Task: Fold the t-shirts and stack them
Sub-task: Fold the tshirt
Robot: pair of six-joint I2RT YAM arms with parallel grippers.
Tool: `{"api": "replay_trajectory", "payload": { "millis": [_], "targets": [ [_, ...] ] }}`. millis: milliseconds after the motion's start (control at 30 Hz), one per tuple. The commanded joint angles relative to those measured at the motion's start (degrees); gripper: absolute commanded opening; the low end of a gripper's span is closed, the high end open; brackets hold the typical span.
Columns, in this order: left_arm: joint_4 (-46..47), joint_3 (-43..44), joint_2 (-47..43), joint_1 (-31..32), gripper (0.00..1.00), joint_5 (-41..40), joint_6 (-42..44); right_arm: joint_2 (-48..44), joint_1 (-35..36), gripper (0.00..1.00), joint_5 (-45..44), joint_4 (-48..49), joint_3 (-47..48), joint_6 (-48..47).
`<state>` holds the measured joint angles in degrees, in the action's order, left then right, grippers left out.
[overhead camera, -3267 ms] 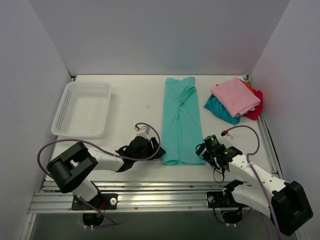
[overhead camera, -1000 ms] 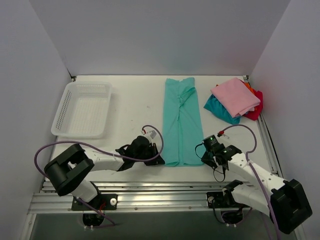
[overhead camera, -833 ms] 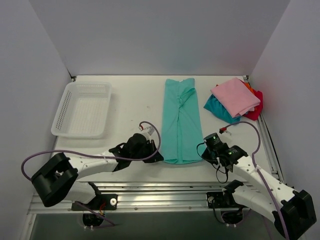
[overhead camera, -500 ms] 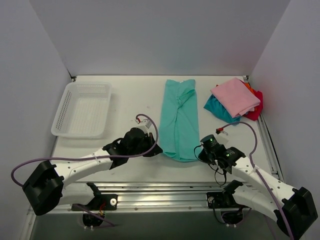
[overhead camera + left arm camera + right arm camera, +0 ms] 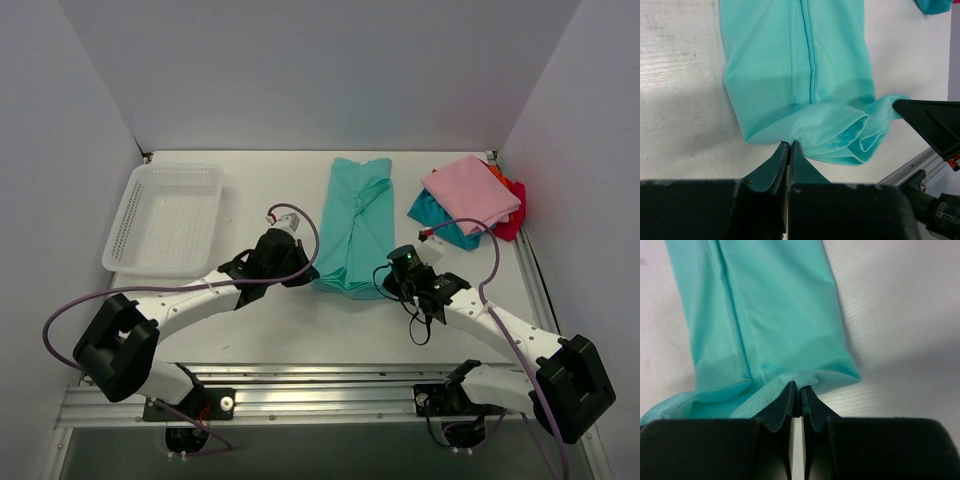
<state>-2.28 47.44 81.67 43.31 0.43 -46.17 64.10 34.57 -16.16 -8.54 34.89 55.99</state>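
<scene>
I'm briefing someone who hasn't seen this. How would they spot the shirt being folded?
On the white table, look between the mesh basket at the left and the pile of folded shirts at the far right. The teal-green shirt lies there as a long strip, its near end pinched by the left gripper and right gripper. Unlike the others, it lies unstacked.

Teal-green t-shirt point(image 5: 355, 235): folded into a long narrow strip, lying lengthwise at mid-table point(image 5: 260, 200), far end near the back edge, fabric bunched and creased there. Near hem raised and curled, stitched edge showing, pinched at its left corner by left gripper point(image 5: 305, 275) and at its right corner by right gripper point(image 5: 393, 280). Back right corner: loose stack of folded shirts, pink point(image 5: 470, 192) on top, teal-blue point(image 5: 432, 218), red point(image 5: 513, 220) and orange point(image 5: 497, 172) edges showing beneath.
</scene>
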Motion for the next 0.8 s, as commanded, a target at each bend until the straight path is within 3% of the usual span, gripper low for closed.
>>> {"api": "replay_trajectory", "payload": {
  "millis": [0,433,767],
  "targets": [
    [4.3,4.4,1.3,-1.2,0.02,-1.1,1.6,1.6,0.0,0.0,-3.6,4.8,3.4,-1.1],
    [3.7,14.4,6.5,-8.1,0.02,3.3,4.9,5.9,-0.4,0.0,-9.8,7.0,10.5,-2.9],
    [5.6,21.5,15.9,-13.7,0.02,11.0,6.5,16.2,-1.6,0.0,-11.0,6.5,18.8,-4.8]
  ]
}}
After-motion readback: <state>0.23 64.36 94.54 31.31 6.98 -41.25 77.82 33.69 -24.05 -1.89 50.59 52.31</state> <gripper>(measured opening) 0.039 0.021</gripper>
